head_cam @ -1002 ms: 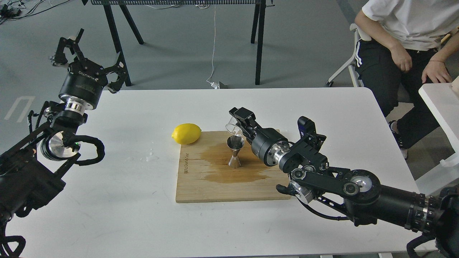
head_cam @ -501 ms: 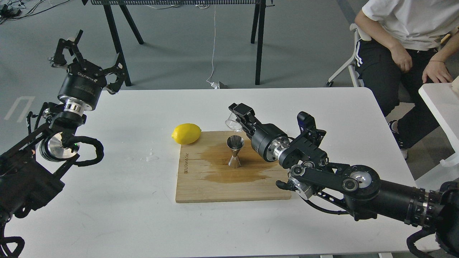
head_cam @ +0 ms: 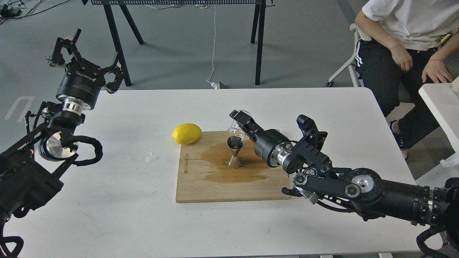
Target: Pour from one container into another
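Glass cup (head_cam: 237, 128) mouth-down over jigger (head_cam: 235, 152)

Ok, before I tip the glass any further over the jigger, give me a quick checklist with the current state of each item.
1. Grip on the glass cup: right gripper is shut on it, cup tilted. Ok.
2. Cup lip over the jigger mouth: it sits just above the top cone. Ok.
3. Jigger upright on the cutting board: standing on its lower cone. Ok.
4. Board dry: a wide wet stain spreads around the jigger. Not ok.
5. Liquid left in the cup: cannot tell.
6. Left gripper clear of the pour: open, raised off the table's far left corner, well beyond the lemon. Ok.
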Motion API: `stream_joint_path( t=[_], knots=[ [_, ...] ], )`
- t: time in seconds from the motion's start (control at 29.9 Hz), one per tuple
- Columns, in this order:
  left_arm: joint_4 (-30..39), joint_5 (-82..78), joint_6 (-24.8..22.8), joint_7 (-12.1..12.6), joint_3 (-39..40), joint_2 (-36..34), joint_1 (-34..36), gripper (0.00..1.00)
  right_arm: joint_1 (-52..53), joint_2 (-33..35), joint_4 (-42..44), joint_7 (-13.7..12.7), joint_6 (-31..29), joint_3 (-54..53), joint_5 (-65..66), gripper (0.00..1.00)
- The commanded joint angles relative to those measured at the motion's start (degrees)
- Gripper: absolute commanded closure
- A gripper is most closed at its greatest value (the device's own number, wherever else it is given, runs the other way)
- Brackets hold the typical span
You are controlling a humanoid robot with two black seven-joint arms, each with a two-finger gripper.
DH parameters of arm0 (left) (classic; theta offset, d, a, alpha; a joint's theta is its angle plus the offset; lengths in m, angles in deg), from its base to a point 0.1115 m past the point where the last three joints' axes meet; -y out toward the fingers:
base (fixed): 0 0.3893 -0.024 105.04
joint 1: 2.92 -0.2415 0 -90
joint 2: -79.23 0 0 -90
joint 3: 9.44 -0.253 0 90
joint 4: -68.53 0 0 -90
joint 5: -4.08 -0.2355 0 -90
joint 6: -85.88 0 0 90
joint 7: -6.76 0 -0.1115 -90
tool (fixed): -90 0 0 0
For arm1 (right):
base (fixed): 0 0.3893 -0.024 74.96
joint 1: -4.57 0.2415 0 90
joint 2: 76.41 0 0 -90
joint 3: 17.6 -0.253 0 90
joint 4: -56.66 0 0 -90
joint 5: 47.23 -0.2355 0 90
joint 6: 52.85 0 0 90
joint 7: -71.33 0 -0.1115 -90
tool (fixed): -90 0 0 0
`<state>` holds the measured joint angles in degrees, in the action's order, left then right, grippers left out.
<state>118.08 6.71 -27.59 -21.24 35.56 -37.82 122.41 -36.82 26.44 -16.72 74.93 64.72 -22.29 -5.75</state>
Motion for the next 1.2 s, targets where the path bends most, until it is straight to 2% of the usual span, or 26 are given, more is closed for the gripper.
stream_joint_path(
  t=[0.0, 0.47, 0.84, 1.17],
  knots=[
    [0.01, 0.01, 0.00, 0.00, 0.08, -0.19, 0.00, 0.00, 0.25, -0.02, -0.19, 0.09, 0.21, 1.52, 0.88, 0.61],
    [0.19, 0.01, 0.00, 0.00, 0.35, -0.81, 0.09, 0.00, 2.18, 1.03, -1.07, 0.44, 0.43, 2.14, 2.64, 0.61],
    [0.19, 0.01, 0.09, 0.00, 0.35, -0.63, 0.09, 0.00, 2.01, 2.44, -1.77, 3.25, 0.43, 3.11, 4.93, 0.61],
    [0.19, 0.01, 0.00, 0.00, 0.35, -0.72, 0.18, 0.00, -2.29, 4.37, -3.35, 3.08, 0.43, -3.47, 3.96, 0.61]
  ],
)
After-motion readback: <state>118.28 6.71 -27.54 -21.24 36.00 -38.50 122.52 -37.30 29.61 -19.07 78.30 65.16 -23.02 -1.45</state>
